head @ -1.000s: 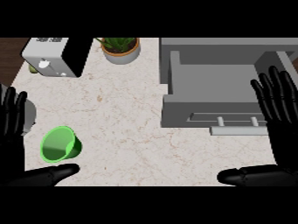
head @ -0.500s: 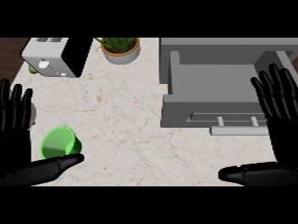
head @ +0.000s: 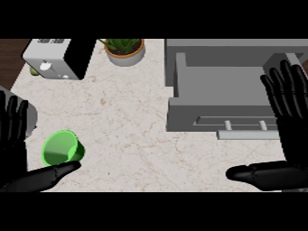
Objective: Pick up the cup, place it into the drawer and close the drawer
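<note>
Left hand [head: 3,146] slid in, fingers straight, thumb beside tipped-over cup [head: 61,148] on counter [head: 129,113]; drawer [head: 203,110] open; right hand [head: 301,135] splayed.

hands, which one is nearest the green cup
The left hand, its thumb right beside the green cup; the right hand is far across the counter, near the open drawer.

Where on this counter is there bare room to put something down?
The widest bare patch on the counter lies between the toaster, potted plant, open drawer and green cup. The near edge between left hand and right hand is free too. Lower left is crowded: the left hand flanks the cup.
</note>
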Controlling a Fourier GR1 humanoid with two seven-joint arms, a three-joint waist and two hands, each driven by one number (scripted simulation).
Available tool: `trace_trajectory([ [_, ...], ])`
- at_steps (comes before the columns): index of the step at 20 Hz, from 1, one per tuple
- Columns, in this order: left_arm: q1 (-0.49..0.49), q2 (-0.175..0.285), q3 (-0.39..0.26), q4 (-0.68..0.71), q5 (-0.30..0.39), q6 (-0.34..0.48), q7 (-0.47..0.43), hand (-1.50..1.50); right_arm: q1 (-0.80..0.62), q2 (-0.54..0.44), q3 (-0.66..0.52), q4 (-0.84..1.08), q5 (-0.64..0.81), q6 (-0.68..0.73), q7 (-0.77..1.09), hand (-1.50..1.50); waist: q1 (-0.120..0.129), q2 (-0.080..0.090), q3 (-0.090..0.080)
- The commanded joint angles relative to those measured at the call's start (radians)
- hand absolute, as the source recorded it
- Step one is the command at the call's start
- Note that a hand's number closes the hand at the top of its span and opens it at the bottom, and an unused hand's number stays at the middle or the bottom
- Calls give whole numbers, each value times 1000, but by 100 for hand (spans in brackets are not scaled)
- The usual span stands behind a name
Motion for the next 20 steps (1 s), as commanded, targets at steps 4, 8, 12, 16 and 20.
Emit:
trace_trajectory([
  [4,24,-13,-69,90,-21,73,-54,-150,48,-25,-35,-43,-35,31,6,-150,-3,0,0],
  [8,108,10,37,63,35,-26,-38,-150,13,-12,-14,-50,-22,8,40,-150,1,-1,0],
  [12,100,-13,9,230,-1,14,-185,-150,18,-26,-22,-112,-46,8,103,-150,-2,0,0],
  [16,146,17,105,261,65,-64,-223,-150,11,26,49,-30,57,-26,23,-150,2,0,0],
  [20,13,-12,87,447,10,-21,-288,-150,16,-29,-37,-32,-41,36,28,-150,-3,0,0],
])
